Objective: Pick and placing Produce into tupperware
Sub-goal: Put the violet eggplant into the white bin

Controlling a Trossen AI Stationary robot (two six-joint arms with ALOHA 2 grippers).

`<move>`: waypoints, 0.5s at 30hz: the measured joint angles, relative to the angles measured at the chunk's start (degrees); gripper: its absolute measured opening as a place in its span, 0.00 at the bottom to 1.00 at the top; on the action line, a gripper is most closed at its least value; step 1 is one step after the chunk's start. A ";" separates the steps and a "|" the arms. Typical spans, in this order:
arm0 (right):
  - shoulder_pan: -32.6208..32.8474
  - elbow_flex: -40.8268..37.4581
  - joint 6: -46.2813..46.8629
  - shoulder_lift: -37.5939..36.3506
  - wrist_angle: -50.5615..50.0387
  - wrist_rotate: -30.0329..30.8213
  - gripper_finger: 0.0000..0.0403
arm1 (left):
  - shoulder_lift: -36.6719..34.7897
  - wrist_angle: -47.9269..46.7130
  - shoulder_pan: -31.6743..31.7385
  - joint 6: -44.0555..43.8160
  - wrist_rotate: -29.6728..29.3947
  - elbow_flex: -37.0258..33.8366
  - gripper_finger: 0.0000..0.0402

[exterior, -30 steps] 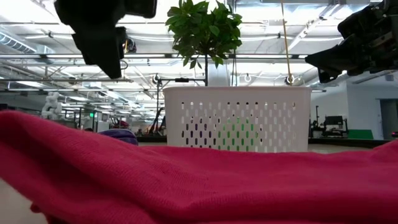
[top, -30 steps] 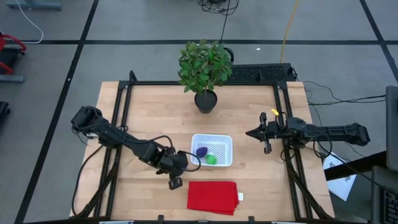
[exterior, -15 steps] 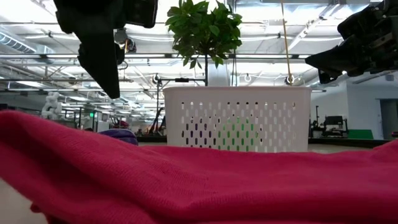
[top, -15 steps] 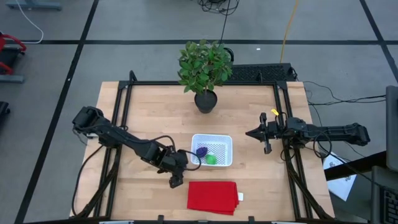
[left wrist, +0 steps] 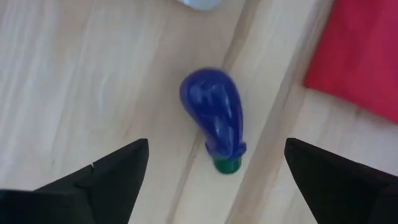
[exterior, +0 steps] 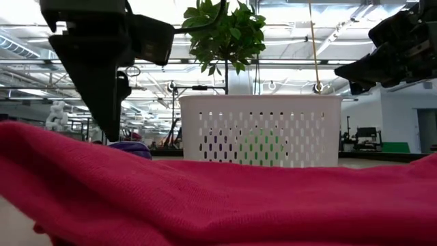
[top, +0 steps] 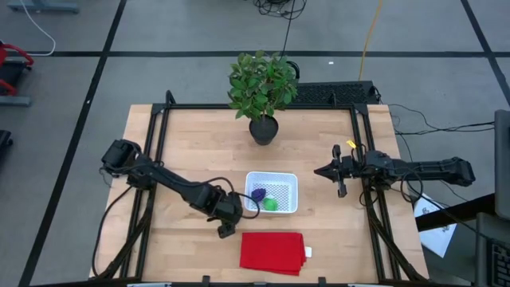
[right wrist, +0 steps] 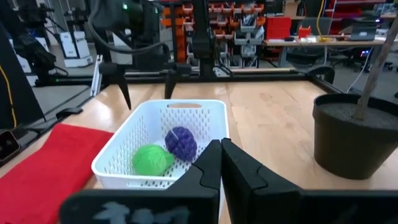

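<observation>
Since one second ago the left gripper (left wrist: 214,171) has spread its fingers wide and has come lower over the table; the right gripper (top: 331,171) has not moved.

There are three pieces of produce. One elongated purple piece (left wrist: 213,116) with a green stem lies on the bare wood directly between the left gripper's two open fingers, touching neither. One roundish purple piece (right wrist: 181,142) and one green round piece (right wrist: 151,159) lie inside the one white tupperware (top: 272,177), side by side and touching.

In the high view the tupperware's near corner is just beside the left gripper, on its right-arm side, and the one red cloth (top: 272,252) lies just beside it toward the table's front edge. So there is little room on those two sides; toward the left arm's own base the wood is open.

The right gripper hangs with fingers pressed together, holding nothing, well apart from the tupperware, with bare wood between them. One potted plant (top: 261,89) stands beyond the tupperware.
</observation>
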 joint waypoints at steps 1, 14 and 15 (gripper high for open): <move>0.00 0.00 0.00 0.06 -0.16 0.00 0.00 | 0.06 0.25 0.17 0.18 -0.01 0.00 0.94; -0.03 0.00 0.39 0.63 0.03 0.01 0.00 | 1.16 0.43 2.15 3.44 -0.91 0.00 0.94; -0.03 0.00 0.39 0.63 0.06 0.00 0.00 | 1.45 0.63 2.25 3.65 -0.97 0.00 0.94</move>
